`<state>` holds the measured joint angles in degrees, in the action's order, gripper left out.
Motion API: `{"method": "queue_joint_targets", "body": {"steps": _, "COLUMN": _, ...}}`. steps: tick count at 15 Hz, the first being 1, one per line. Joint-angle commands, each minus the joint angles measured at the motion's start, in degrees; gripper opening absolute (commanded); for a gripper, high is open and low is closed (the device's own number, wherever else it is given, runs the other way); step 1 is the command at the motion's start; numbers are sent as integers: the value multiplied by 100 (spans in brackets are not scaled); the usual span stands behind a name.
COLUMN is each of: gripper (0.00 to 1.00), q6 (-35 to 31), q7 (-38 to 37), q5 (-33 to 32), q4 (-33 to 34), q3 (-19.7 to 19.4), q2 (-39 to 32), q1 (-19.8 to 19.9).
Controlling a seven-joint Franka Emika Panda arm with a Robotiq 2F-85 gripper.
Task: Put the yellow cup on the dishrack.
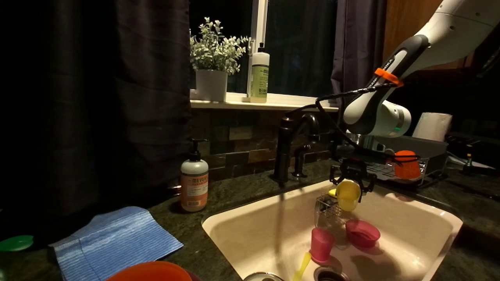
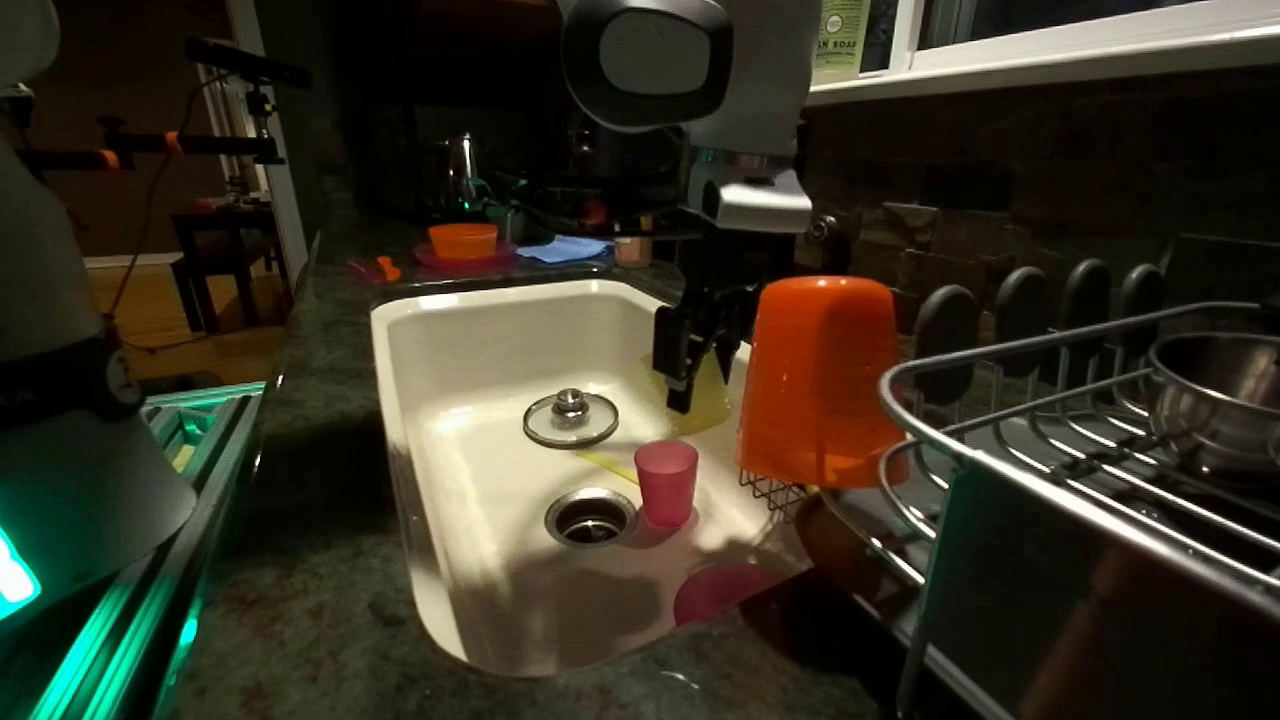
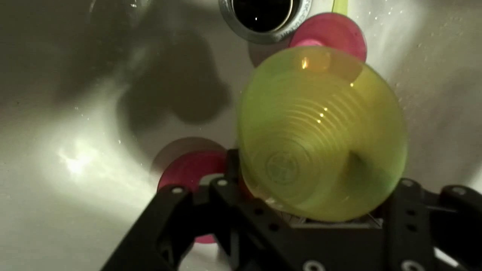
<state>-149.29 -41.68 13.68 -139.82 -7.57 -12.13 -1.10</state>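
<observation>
end effector (image 3: 320, 171) grips yellow cup (image 3: 324, 124); dishrack (image 2: 1040, 490) only in both exterior views.

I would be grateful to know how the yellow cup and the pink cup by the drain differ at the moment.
Colour: the yellow cup is yellow-green, while the pink cup is pink.
Support: the gripper holds the yellow cup; the pink cup stands free of it.
Place: the yellow cup is raised over the sink; the pink cup rests upright on its floor beside the drain.
Both are plain, with no handle visible.
</observation>
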Motion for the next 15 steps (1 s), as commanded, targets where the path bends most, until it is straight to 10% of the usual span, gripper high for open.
{"method": "queue_joint_targets", "body": {"steps": 1, "gripper": 47, "q6": -321, "q7": -876, "q5": -1041, "q4": -248, "q3": -252, "q2": 408, "q1": -184}}
{"method": "queue_joint_targets", "body": {"steps": 8, "gripper": 47, "q6": -395, "q7": -2715, "q5": -3656, "q4": -246, "q3": -428, "q2": 1057, "q1": -128}}
{"method": "queue_joint_targets", "body": {"steps": 15, "gripper": 47, "q6": -494, "q7": -2886, "q5": -4260, "q4": -303, "q3": -62, "q2": 1775, "q1": 387}}
